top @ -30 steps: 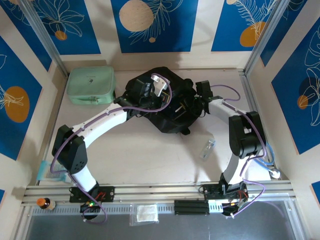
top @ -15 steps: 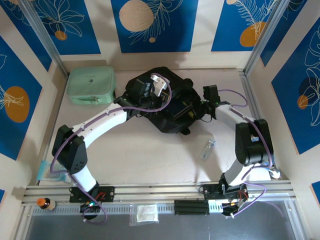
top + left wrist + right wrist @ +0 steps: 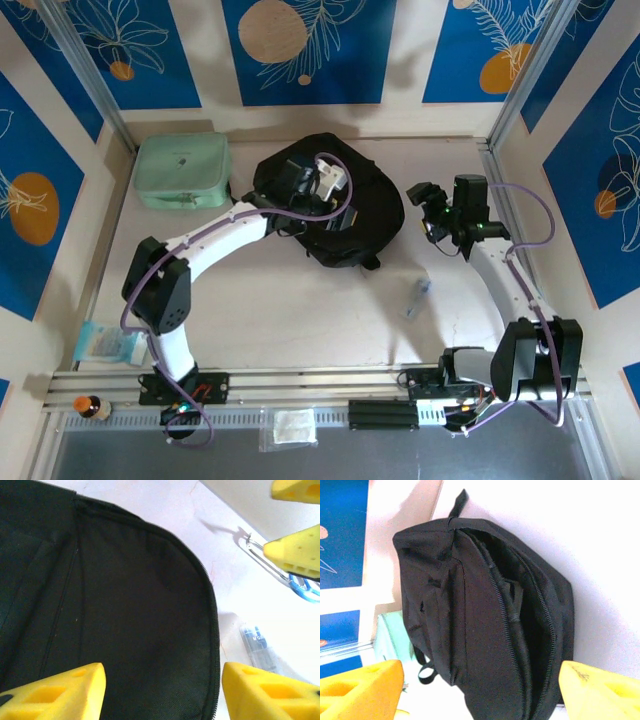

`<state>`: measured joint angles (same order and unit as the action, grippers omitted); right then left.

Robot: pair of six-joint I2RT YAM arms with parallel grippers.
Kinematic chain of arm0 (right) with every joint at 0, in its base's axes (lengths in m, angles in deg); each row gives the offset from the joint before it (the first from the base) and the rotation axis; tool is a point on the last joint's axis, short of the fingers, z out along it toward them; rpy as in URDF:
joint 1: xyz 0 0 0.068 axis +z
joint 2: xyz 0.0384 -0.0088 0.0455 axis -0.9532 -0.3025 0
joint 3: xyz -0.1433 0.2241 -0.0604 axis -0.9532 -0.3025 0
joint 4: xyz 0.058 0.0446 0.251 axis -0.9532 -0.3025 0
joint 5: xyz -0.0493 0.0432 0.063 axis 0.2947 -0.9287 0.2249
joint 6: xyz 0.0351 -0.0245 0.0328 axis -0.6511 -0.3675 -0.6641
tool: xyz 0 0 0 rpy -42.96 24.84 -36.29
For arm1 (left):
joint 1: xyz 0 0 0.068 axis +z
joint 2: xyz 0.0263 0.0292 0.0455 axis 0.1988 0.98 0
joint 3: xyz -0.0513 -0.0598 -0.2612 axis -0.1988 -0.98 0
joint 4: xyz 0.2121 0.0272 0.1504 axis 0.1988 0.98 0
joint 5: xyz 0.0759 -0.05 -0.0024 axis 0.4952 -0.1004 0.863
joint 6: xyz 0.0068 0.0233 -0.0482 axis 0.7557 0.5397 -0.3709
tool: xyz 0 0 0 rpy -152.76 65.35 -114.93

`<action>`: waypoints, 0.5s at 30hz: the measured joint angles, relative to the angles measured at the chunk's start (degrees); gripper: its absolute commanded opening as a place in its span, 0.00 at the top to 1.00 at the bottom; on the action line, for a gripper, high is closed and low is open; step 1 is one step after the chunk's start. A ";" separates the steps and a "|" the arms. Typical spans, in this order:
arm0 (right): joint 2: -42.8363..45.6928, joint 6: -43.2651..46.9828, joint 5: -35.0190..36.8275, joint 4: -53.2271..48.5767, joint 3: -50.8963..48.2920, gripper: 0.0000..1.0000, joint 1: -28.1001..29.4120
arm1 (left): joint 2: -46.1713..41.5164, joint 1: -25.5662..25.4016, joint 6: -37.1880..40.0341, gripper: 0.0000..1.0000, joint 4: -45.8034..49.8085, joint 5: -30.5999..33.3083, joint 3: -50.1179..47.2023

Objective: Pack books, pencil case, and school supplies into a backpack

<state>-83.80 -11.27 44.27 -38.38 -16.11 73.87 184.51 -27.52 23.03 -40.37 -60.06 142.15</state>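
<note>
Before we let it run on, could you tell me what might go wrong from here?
Neither the left gripper nor the right gripper holds open the zip mouth of the backpack, so it may sag shut when something goes in. The clear plastic piece, small and see-through on the table, may slip in a grasp.

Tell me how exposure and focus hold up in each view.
Top external: evenly lit and sharp, only soft shadows on the table. Left wrist: the backpack is dark but its seams read; the table washes out toward the right, and the near yellow pads are blurred. Right wrist: the table is blown white; the backpack's open pocket is nearly black.
</note>
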 measured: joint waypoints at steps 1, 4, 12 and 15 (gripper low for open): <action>0.33 0.50 0.57 -0.39 0.00 0.17 0.00 | -0.35 0.13 -0.61 0.34 -0.37 0.87 -0.74; 0.52 1.90 1.40 -1.38 0.00 0.17 0.02 | -2.51 1.18 -3.56 0.33 -1.33 4.52 -5.31; 0.50 3.52 2.47 -2.69 0.00 0.17 1.88 | -6.58 12.37 -20.65 0.48 -5.35 8.35 -20.00; 0.26 3.61 2.60 -2.69 0.00 0.18 2.93 | -5.84 16.02 -27.32 0.55 -6.40 8.31 -21.97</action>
<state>-83.53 -7.66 46.87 -41.07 -16.11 76.80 178.68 -11.50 -4.29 -46.78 -51.75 120.19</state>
